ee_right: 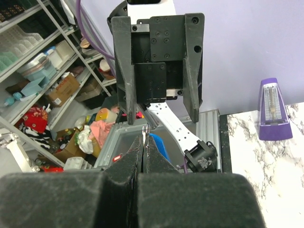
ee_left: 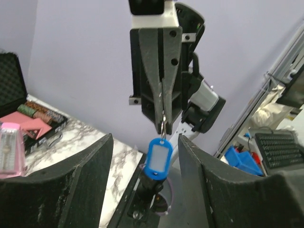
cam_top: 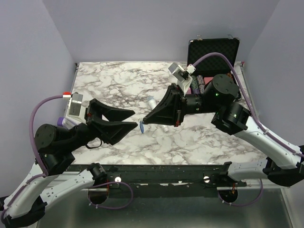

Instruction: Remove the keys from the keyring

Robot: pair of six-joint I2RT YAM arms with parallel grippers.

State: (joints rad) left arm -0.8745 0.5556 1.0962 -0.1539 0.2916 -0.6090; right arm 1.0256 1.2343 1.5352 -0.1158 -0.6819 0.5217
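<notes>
1. Hanging over the table's near middle, the key (ee_left: 158, 159) tag dangles from the keyring (ee_left: 164, 126), which the fully closed right gripper (cam_top: 145, 120) pinches.
2. The left gripper (cam_top: 135, 118) gapes wide and empty; it should close squarely on the blue tag.
3. In the far right corner an open black case (cam_top: 213, 50) holds poker chips (ee_left: 40, 111) and a pink card (ee_left: 19, 118).
</notes>
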